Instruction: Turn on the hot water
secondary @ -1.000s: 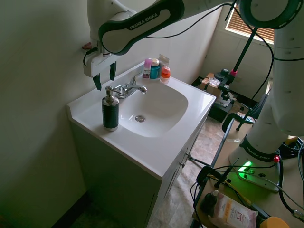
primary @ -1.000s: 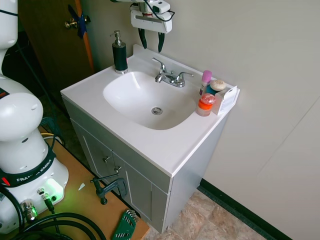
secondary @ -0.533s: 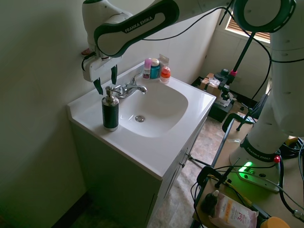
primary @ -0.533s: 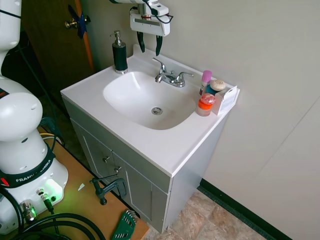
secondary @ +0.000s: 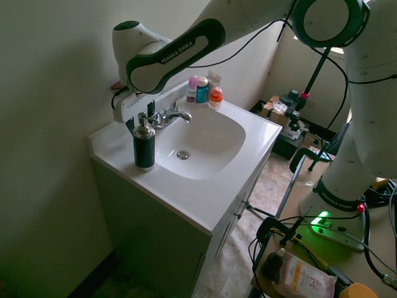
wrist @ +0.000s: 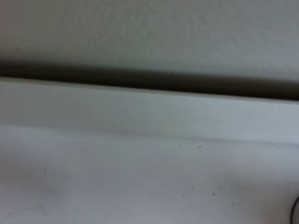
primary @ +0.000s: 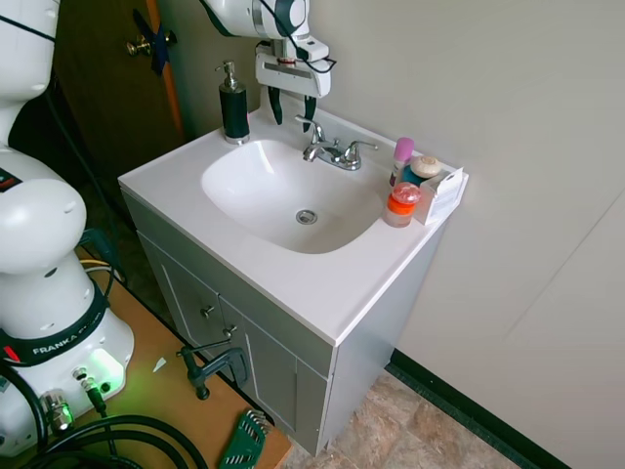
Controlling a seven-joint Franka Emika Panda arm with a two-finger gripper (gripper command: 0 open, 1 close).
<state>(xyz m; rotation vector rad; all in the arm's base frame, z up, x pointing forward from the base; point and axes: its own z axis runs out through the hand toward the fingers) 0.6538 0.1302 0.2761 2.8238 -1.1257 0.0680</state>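
Faucet (primary: 330,149) spout points out over sink (primary: 344,283); two levers. Gripper (primary: 291,109) open, fingers down, by left lever. One soap bottle (primary: 232,104).

1. The sink (primary: 293,283) fills the middle of the first exterior view, set against the wall at upper right.
2. The faucet (primary: 330,149) stands on the sink's back rim, behind the basin (primary: 254,186).
3. The soap bottle (primary: 232,104) stands on the rim at upper left, left of the faucet.
4. The gripper (primary: 291,106) hangs between soap bottle and faucet, just above the rim.
5. Small toiletry containers (primary: 408,188) cluster at the right rear corner.
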